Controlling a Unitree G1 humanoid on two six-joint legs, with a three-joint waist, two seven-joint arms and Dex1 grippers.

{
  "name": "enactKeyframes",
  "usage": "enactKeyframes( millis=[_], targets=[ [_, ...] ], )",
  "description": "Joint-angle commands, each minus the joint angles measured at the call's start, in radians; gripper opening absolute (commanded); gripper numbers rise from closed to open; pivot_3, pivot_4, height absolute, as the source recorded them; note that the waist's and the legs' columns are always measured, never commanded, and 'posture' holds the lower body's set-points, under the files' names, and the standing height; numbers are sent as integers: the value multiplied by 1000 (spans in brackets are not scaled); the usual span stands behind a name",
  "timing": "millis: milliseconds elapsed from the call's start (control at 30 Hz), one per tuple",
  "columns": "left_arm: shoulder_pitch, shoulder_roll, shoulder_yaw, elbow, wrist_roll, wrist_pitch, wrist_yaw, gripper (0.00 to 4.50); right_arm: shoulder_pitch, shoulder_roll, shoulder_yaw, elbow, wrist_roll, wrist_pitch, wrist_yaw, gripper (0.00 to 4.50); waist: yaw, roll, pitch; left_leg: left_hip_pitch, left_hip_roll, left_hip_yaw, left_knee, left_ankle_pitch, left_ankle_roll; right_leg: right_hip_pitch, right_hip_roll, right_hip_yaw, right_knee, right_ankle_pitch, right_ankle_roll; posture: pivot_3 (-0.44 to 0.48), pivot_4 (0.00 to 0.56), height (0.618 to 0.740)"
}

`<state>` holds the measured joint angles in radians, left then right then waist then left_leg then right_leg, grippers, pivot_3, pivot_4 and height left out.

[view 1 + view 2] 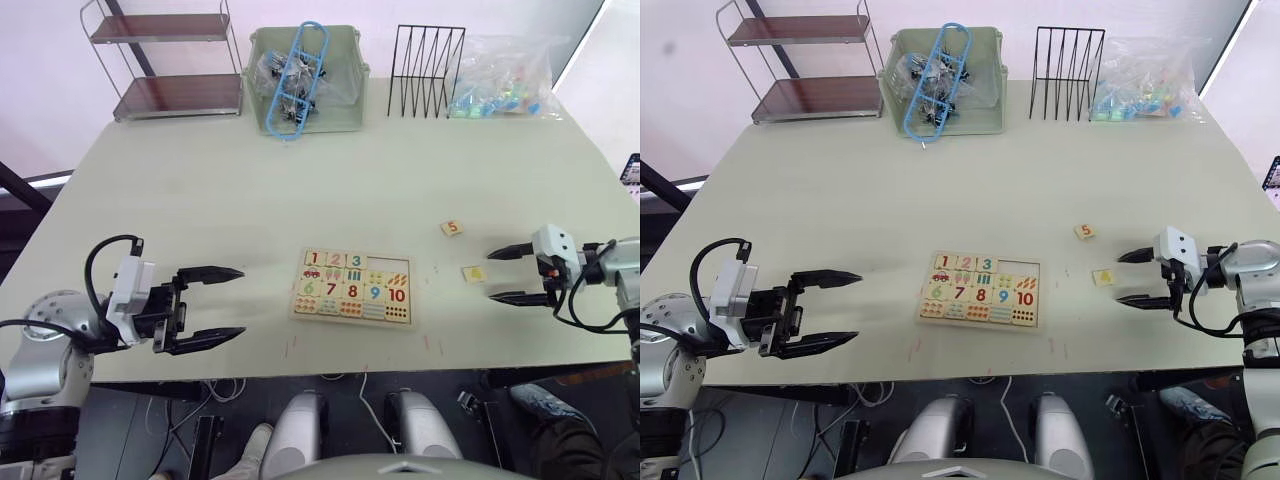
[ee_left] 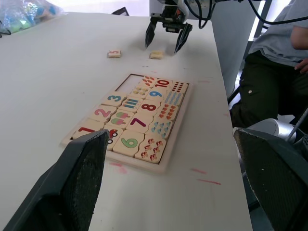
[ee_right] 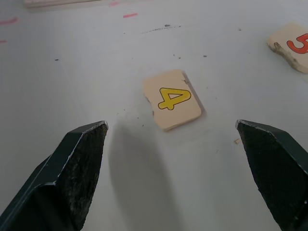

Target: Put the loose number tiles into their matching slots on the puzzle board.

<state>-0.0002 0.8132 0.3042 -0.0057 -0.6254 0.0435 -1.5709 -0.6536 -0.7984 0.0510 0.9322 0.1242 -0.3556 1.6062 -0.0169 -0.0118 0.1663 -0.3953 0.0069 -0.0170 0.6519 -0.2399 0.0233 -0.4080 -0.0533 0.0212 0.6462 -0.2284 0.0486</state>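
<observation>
Here, the puzzle board, a flat pale-wood tray with a raised rim, lies near my edge of the smooth cream table; tiles 1, 2 and 3 sit in its top row, and the two slots beside the 3 are bare. My right gripper hovers with its black, tapered fingers spread wide, just beside tile 4, a small square of pale wood with a yellow digit and a chipped corner, lying flat on the table. Tile 5, with a red digit, rests apart, farther from me. My left gripper, fingers likewise apart, holds nothing left of the board. Along the far edge stand a wire shelf, a green bin, a black wire rack and a clear plastic bag.
</observation>
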Motion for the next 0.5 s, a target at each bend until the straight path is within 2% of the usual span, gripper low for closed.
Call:
enactKeyframes(
  millis=[33, 333, 467, 500],
  targets=[
    [-10, 9, 14, -33, -23, 3, 2, 4379, -32, 8, 14, 30, -10, -39, 8, 4500, 0, 0, 0, 0, 0, 0, 0, 0, 0, 0, 0, 0, 0, 0, 0, 0, 150, 740],
    [2, 7, 23, -67, -35, 18, 22, 4379, -58, 24, 68, 82, -7, -85, 8, 4500, 0, 0, 0, 0, 0, 1, 0, 0, 0, 0, 0, 1, 0, 0, 0, 0, 150, 740],
    [12, 5, 26, -74, -37, 18, 24, 4500, -53, 22, 77, 88, -2, -98, 8, 3327, 0, 0, 0, 0, 0, 1, 0, 0, 0, 0, 0, 1, 0, 0, 0, 0, 150, 740],
    [14, 4, 27, -73, -37, 17, 23, 4500, -52, 21, 80, 89, 0, -98, 8, 2792, 0, 0, 0, 0, 0, 1, 0, 0, 0, 0, 0, 1, 0, 0, 0, 0, 150, 740]
  ],
)
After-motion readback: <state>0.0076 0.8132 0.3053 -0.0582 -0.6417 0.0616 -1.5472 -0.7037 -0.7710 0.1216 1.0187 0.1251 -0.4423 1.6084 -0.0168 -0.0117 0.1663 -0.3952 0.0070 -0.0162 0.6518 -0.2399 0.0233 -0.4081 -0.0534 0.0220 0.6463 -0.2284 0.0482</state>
